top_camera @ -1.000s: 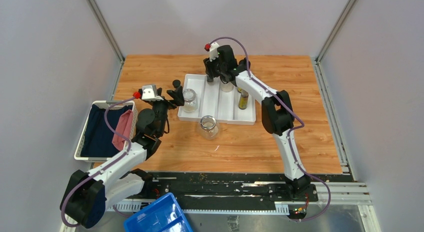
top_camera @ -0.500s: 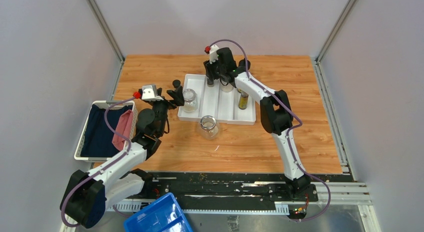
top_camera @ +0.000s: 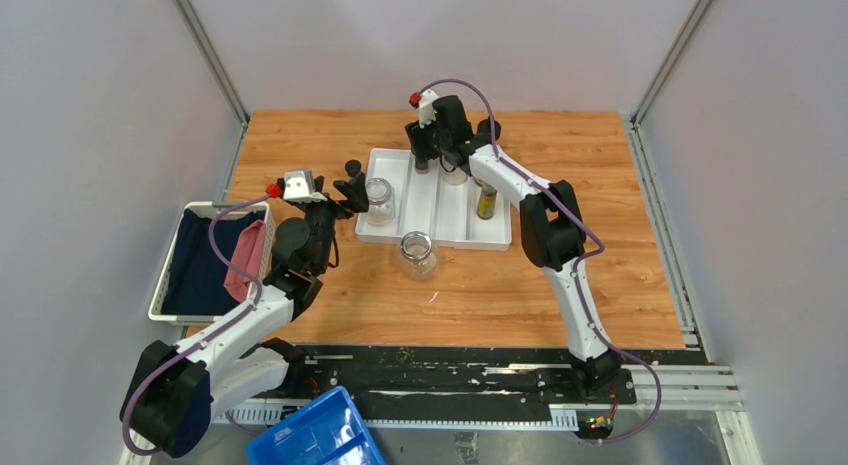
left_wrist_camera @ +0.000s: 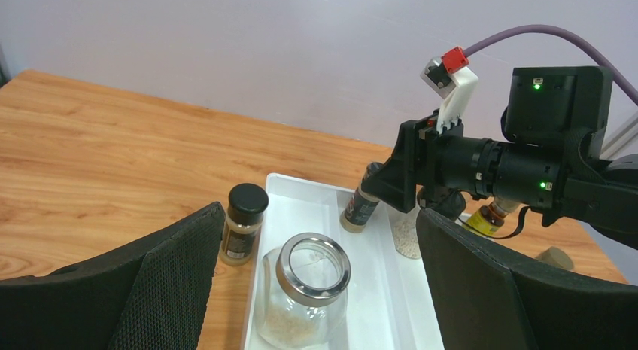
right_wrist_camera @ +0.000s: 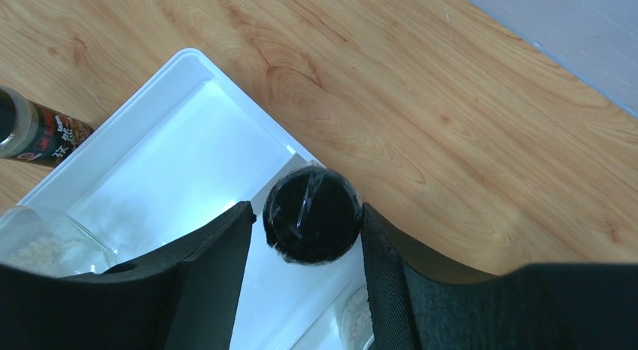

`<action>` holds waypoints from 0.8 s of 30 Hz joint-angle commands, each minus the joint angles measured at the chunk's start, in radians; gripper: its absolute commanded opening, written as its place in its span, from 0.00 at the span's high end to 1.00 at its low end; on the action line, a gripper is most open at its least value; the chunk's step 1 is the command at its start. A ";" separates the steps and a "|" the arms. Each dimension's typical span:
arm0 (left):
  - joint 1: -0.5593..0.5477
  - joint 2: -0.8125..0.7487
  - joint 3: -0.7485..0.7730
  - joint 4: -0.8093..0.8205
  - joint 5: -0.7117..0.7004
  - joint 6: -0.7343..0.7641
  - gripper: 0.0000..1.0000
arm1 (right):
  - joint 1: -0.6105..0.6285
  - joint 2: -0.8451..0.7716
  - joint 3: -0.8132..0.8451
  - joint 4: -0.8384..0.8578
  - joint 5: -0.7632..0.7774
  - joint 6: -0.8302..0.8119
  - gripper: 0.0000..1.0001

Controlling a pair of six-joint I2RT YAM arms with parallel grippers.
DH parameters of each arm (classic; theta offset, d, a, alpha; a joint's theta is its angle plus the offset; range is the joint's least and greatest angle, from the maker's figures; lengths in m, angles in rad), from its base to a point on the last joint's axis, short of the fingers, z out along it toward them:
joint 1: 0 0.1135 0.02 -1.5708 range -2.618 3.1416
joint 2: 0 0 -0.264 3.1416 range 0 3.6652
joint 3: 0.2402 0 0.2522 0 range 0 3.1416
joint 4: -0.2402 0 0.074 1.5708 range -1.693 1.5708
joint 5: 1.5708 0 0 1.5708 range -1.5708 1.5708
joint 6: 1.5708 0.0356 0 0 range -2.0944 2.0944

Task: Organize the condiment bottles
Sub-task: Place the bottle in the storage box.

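A white divided tray [top_camera: 500, 235] lies mid-table. My right gripper [right_wrist_camera: 308, 218] hangs over the tray's far end, open, with its fingers either side of a black-capped shaker [right_wrist_camera: 312, 214]. A thin gap shows at the left finger, and the right finger touches the cap. My left gripper [left_wrist_camera: 320, 214] stands wide open above and just left of a clear glass jar [left_wrist_camera: 312, 286] in the tray's left compartment. A second shaker [left_wrist_camera: 244, 222] stands on the wood just left of the tray. Another glass jar [top_camera: 417, 253] sits in front of the tray. An amber oil bottle [top_camera: 487, 200] stands in the right compartment.
A bottle of white granules [top_camera: 455, 171] stands in the tray beside the right gripper. A white basket [top_camera: 170, 275] with dark and pink cloths sits at the left table edge. A blue bin [top_camera: 315, 435] lies below the arm bases.
The right gripper's jaws have spread a little around the shaker, and that wrist has barely moved. The left arm has not moved.
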 commanded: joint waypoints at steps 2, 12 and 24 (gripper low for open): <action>-0.007 -0.019 -0.004 -0.002 -0.016 -0.003 0.00 | 0.012 -0.021 -0.025 -0.009 0.027 -0.009 0.38; -0.007 -0.041 -0.004 -0.003 -0.012 -0.011 0.00 | 0.033 -0.042 0.017 -0.034 0.032 -0.036 0.34; -0.007 -0.062 -0.009 -0.002 -0.016 -0.024 0.00 | 0.064 -0.057 0.172 -0.091 0.017 -0.118 0.31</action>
